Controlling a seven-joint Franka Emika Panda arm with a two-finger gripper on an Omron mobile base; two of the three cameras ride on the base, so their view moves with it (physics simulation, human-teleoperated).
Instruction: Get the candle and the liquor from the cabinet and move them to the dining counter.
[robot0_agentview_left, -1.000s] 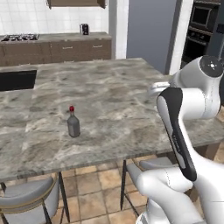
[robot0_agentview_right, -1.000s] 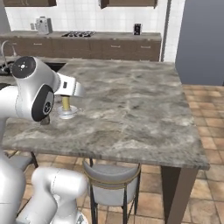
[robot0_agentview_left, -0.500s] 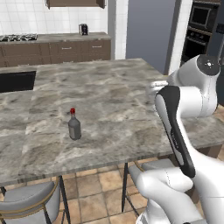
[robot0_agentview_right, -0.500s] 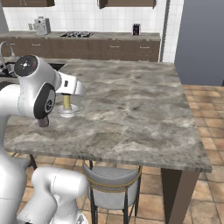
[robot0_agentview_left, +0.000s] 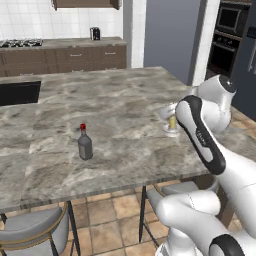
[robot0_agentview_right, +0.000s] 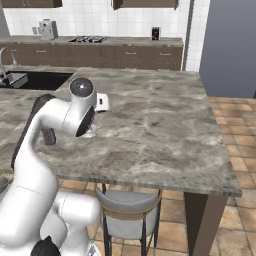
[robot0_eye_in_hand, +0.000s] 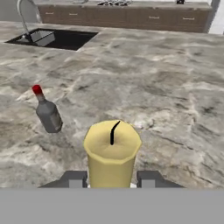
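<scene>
While gripper (robot0_eye_in_hand: 112, 180) stood clamped on candle (robot0_eye_in_hand: 112, 151) over dining counter (robot0_agentview_left: 125, 105), best practice was: lower straight, keep upright, release well apart from liquor (robot0_agentview_left: 85, 143).

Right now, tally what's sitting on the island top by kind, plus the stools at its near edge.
Liquor bottle: 1, upright on the marble island top
Candle: 1, between the tool fingers
Stools: 2 in view at the near edge
Total: 4
</scene>
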